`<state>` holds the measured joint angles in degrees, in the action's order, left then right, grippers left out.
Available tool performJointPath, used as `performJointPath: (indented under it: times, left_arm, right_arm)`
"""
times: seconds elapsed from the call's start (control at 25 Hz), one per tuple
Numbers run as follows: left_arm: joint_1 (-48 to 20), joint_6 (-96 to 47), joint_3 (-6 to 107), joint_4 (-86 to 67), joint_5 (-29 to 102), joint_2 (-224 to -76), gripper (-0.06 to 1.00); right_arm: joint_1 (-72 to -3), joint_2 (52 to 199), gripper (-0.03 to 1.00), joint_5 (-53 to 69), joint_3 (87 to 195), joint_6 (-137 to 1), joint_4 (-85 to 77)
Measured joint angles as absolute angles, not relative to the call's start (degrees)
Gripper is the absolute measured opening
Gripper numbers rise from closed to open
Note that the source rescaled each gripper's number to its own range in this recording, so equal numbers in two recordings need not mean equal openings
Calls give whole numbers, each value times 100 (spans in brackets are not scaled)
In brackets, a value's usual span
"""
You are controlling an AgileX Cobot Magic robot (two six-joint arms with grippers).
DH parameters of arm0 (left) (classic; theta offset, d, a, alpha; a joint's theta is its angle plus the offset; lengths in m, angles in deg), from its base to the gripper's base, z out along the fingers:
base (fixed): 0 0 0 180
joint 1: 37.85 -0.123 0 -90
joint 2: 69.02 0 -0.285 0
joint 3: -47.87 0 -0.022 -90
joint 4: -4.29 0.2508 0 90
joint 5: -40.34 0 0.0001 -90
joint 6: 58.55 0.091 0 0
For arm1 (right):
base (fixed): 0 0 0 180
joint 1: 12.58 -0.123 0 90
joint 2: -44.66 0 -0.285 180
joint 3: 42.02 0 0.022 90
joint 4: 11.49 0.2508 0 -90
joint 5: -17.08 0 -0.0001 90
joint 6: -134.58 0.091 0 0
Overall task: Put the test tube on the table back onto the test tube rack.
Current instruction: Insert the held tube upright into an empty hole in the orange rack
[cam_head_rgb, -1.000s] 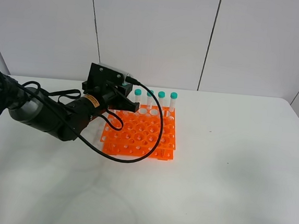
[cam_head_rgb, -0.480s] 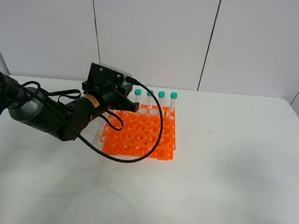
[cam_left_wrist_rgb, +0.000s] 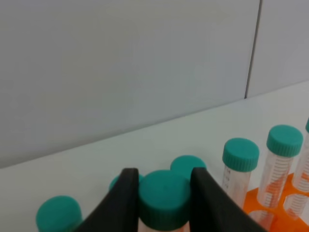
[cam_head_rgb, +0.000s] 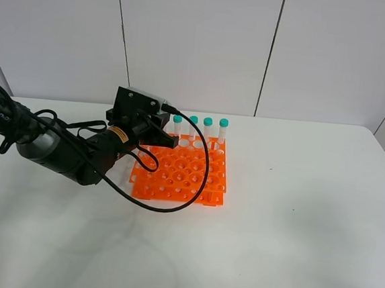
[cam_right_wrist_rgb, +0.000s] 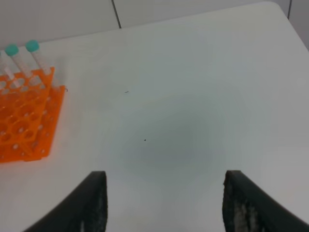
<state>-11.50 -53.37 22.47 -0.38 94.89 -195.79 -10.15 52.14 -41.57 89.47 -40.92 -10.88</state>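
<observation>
The room is evenly and brightly lit, seemingly from overhead, and the white surface (cam_head_rgb: 293, 227) shows only soft, broad grey shadows with no hard edges or glare. The high view is sharp throughout. In the left wrist view the nearest teal cap (cam_left_wrist_rgb: 164, 198) and the dark fingers (cam_left_wrist_rgb: 126, 203) beside it are blurred, too close to focus. In the right wrist view the near fingers (cam_right_wrist_rgb: 94, 200) look soft and grainy.

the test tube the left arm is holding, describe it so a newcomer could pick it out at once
On the large white table, find the bright orange plastic grid rack. At its far left corner the left end effector clamps a clear plastic tube by its teal-green screw cap. It alone sits between black fingers; the neighbouring capped tubes stand free.
</observation>
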Motion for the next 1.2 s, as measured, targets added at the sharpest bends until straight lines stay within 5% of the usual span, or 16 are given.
performJointPath:
  times: [1.2]
  left_arm:
    - [-1150,-5674,2180,-53,9896,-20091,0]
  right_arm:
    - [-1015,5212,67,-4157,8947,-4092,-1086]
